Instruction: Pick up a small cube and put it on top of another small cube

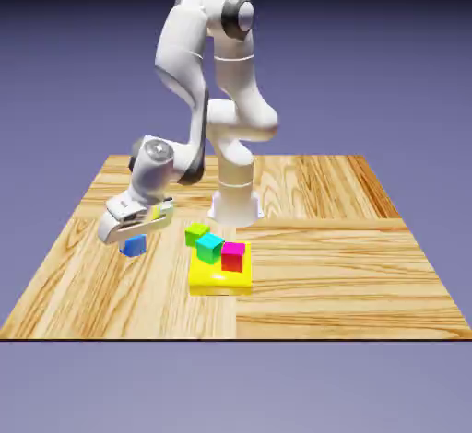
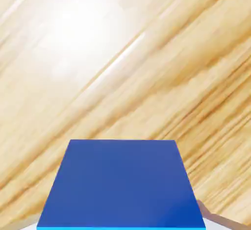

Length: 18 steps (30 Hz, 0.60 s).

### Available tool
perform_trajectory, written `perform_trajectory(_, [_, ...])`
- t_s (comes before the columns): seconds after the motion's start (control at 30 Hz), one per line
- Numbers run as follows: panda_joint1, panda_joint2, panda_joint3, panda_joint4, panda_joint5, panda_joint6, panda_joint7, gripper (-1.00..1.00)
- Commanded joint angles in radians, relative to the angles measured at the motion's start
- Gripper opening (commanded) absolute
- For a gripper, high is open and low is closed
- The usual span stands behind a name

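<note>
Cube in the grip: the small bright-blue cube (image 2: 120, 185) is clamped between the fingers of the Panda's two-finger gripper (image 2: 121, 220); a finger shows at either side of it, along the hand view's bottom edge.
Cube's place: on or just over the wooden table (image 1: 323, 275), toward the edge at the exterior view's left, well apart from the other cubes.
Reason for the grip: opposed fingers probably keep the cube from turning, and leave its underside free to be set down.
Yellow slab (image 1: 221, 280): near the table's middle; it carries the magenta cube (image 1: 233, 257), which it raises above the wood, so a stack there would call for a higher lift.
Teal cube (image 1: 210, 248): just beside the magenta one, at the slab's far corner on the exterior view's left; whether it rests fully on the slab is hard to tell.
Lime-green cube (image 1: 196, 234): behind the teal cube, which partly covers it.
Stacking target: not clear which cube is meant.
Hidden: the blue cube's underside, so any gap to the wood is uncertain; most of both fingers.
Washed out: a glare patch whitens the grain in the hand view.
</note>
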Motion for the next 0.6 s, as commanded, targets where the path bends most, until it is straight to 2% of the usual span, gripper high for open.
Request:
perform_trajectory(0.0, [-0.014, -0.013, 0.021, -0.001, 0.043, -0.023, 0.043, -1.00])
perform_trajectory(0.57, [-0.215, -0.233, 0.381, -0.026, 0.782, -0.422, 0.761, -1.00])
